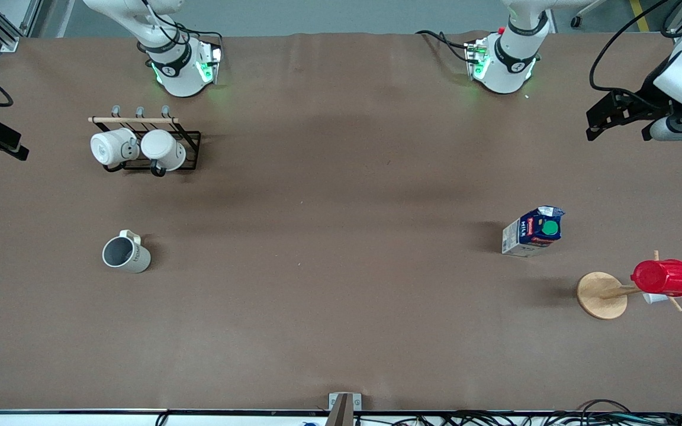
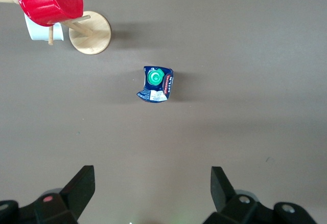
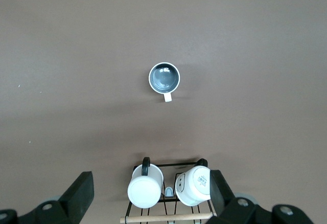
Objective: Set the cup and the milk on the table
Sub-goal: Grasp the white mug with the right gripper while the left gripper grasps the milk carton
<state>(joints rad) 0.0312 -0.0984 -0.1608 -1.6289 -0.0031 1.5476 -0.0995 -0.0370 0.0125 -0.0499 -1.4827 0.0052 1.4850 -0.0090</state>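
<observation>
Judging by the layout, you had both placements still to do: cup (image 1: 126, 255) upright at the right arm's end of the table (image 1: 341, 331), milk (image 1: 533, 231) upright at the left arm's end near the wooden mug tree (image 1: 607, 294), left gripper (image 2: 152, 193) and right gripper (image 3: 152, 193) spread wide, empty, high above them.

Bare table (image 1: 341, 248) around cup (image 1: 125, 254); red cup (image 1: 663, 277) near milk (image 1: 534, 231)

Even overhead light, soft shadows
</observation>
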